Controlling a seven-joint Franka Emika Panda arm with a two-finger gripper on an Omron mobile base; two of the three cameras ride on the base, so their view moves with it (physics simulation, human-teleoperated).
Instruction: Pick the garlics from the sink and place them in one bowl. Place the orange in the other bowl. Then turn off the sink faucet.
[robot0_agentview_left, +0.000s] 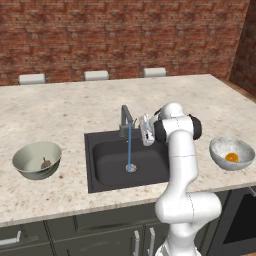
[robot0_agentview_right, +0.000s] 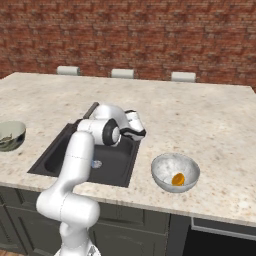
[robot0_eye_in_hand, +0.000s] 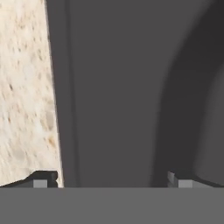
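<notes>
Charcoal sink (robot0_eye_in_hand: 118, 87) wall before end effector (robot0_eye_in_hand: 109, 180), fingers wide apart

The table (robot0_agentview_left: 60, 107) is pale beige stone, flecked with brown and rust speckles. The sink (robot0_agentview_left: 107, 167) set into it is dark charcoal, with a bright metal drain ring (robot0_agentview_left: 130, 168). The sink faucet (robot0_agentview_left: 125, 120) is dark grey, and the water (robot0_agentview_left: 130, 145) falling from it reads as a thin blue line. The left bowl (robot0_agentview_left: 36, 160) is plain pale green-grey (a dull brown lump (robot0_agentview_left: 45, 163) sits inside). The right bowl (robot0_agentview_right: 175, 172) is whitish-grey and mottled, holding the bright orange (robot0_agentview_right: 177, 179). The arm (robot0_agentview_left: 181, 165) is white with dark joints. The wall (robot0_agentview_left: 125, 35) is red-brown brick, the cabinets (robot0_agentview_left: 75, 235) dark grey-green.
</notes>
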